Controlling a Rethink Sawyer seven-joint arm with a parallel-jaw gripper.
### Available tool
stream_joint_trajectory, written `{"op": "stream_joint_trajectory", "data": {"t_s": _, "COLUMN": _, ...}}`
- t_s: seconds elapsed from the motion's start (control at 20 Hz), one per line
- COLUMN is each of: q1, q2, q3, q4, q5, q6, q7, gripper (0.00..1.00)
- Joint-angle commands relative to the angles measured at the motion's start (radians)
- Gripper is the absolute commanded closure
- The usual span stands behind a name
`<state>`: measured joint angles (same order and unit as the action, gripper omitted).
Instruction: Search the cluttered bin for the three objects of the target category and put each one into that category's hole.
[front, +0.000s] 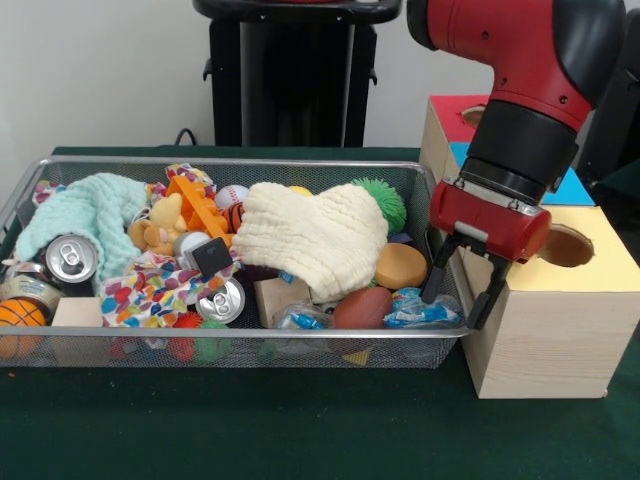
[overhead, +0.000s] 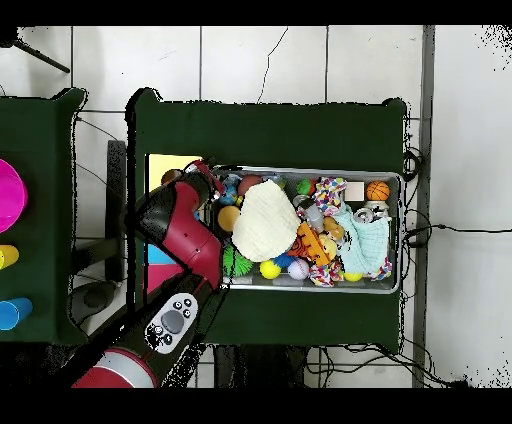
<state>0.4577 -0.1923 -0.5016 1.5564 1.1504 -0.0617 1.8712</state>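
Observation:
The wire mesh bin (front: 240, 161) is full of clutter; it also shows in the overhead view (overhead: 398, 232). One clear packet with blue and white print (front: 421, 309) lies at the bin's front right corner. A second packet (front: 301, 319) lies at the front rim, near the middle. I see no third one. My gripper (front: 461, 288) is open and empty. It hangs over the bin's right end, between the first packet and the wooden box (front: 552, 335). In the overhead view the gripper (overhead: 206, 186) is at the bin's left end.
The box's yellow top has a round hole (front: 569, 246); blue and red tops lie behind it. A cream cloth (front: 316, 236) covers the bin's middle. Around it are a mint cloth (front: 82, 211), silver cans (front: 70, 259), a brown football (front: 362, 308) and a green spiky ball (front: 386, 201).

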Motion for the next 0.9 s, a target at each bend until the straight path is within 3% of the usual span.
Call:
{"op": "stream_joint_trajectory", "data": {"t_s": 0.05, "q1": -0.034, "q2": 0.051, "q3": 0.115, "q4": -0.02, "q5": 0.016, "q6": 0.044, "q7": 0.249, "gripper": 0.0}}
{"op": "stream_joint_trajectory", "data": {"t_s": 0.15, "q1": -0.035, "q2": 0.053, "q3": 0.122, "q4": -0.015, "q5": 0.016, "q6": 0.033, "q7": 0.253, "gripper": 0.0}}
{"op": "stream_joint_trajectory", "data": {"t_s": 0.65, "q1": 0.023, "q2": 0.089, "q3": 0.01, "q4": -0.024, "q5": 0.044, "q6": 0.154, "q7": 0.288, "gripper": 0.0}}
{"op": "stream_joint_trajectory", "data": {"t_s": 0.9, "q1": 0.027, "q2": 0.094, "q3": -0.001, "q4": -0.027, "q5": 0.04, "q6": 0.169, "q7": 0.303, "gripper": 0.0}}
